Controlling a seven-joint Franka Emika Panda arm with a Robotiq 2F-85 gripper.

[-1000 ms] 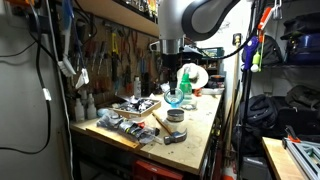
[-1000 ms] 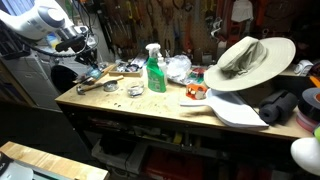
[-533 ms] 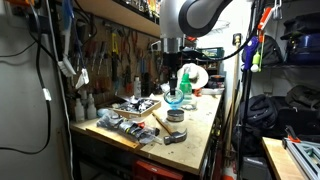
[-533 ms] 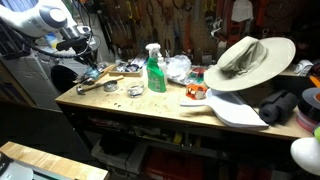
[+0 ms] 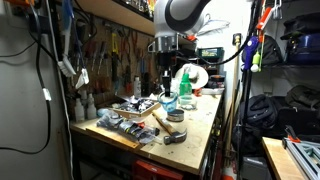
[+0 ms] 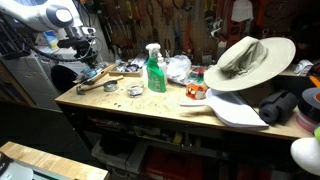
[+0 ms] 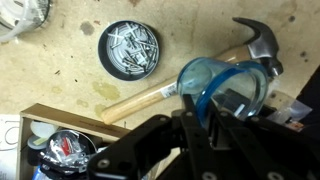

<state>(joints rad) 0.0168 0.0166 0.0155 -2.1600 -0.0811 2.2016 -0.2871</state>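
Note:
My gripper (image 7: pixel 204 118) is shut on a clear glass cup with a blue rim (image 7: pixel 228 72) and holds it just above the workbench. Below the cup lies a hammer (image 7: pixel 150 97) with a wooden handle and a steel head. A round black tin of screws (image 7: pixel 130 48) sits on the bench beside the handle. In both exterior views the gripper (image 5: pixel 166 72) (image 6: pixel 86 52) hangs over the cluttered end of the bench, with the cup (image 5: pixel 170 97) below it.
A green spray bottle (image 6: pixel 155 70) (image 5: pixel 185 88) stands mid-bench. A wide-brimmed hat (image 6: pixel 245 60) and a white dustpan (image 6: pixel 235 110) lie further along. A wooden tray of parts (image 5: pixel 143 107) (image 7: pixel 55 150) sits at the bench end. Tools hang on the back wall.
The wrist has turned a little and the gripper has shifted slightly over the bench end. It still holds the cup.

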